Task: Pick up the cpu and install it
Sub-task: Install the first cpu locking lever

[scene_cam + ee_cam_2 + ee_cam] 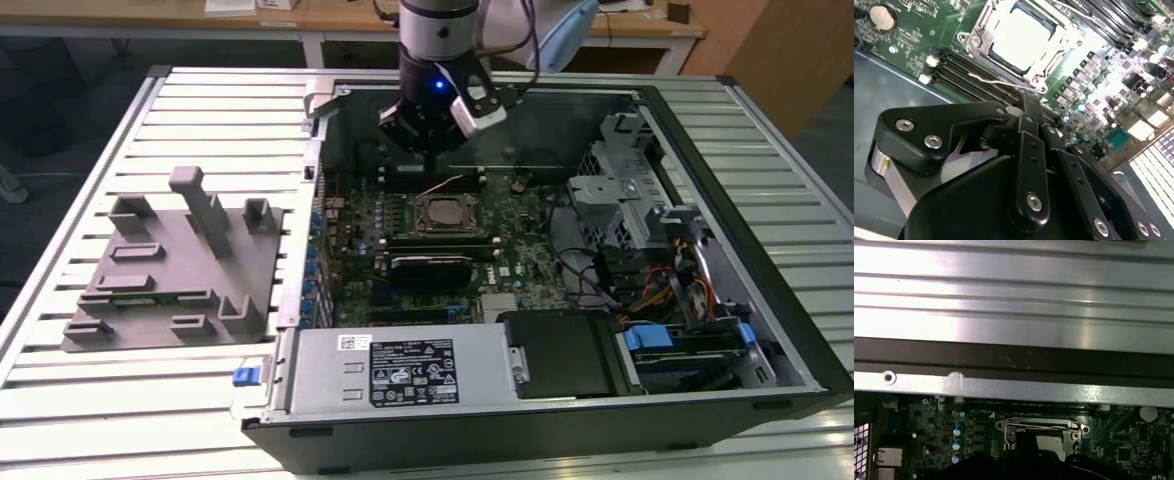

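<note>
1. Leftmost in the exterior view, a grey moulded fixture tray (167,265) lies on the slatted table (80,150), apparently there to keep parts in fixed places.
2. Beside it, the open computer case (787,330) lies on its side, so the motherboard (521,235) faces up for access.
3. Centrally, the cpu (1016,42) already sits in its socket (441,213), framed by the metal retention bracket (974,42).
4. Above, the gripper (427,150) hangs just beyond the socket, holding nothing, fingers (1031,117) pressed together.
</note>
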`<act>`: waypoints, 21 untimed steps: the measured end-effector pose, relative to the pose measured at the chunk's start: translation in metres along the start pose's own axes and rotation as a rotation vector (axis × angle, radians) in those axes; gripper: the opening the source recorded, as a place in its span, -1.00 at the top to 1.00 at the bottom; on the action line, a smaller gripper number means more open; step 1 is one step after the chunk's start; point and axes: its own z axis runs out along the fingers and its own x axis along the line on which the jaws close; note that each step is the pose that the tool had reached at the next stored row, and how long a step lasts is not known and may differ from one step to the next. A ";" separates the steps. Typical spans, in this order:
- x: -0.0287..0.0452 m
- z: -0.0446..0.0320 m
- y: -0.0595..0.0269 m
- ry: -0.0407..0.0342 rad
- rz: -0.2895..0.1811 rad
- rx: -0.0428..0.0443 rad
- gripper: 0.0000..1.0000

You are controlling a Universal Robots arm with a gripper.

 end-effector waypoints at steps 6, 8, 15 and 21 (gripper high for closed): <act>-0.0095 0.0062 0.0012 -0.0002 0.013 0.0040 0.79; -0.0136 0.0078 0.0020 -0.0003 0.015 0.0040 0.79; -0.0188 0.0138 0.0083 -0.0005 0.024 0.0079 0.79; -0.0202 0.0191 0.0098 -0.0006 0.026 0.0093 0.79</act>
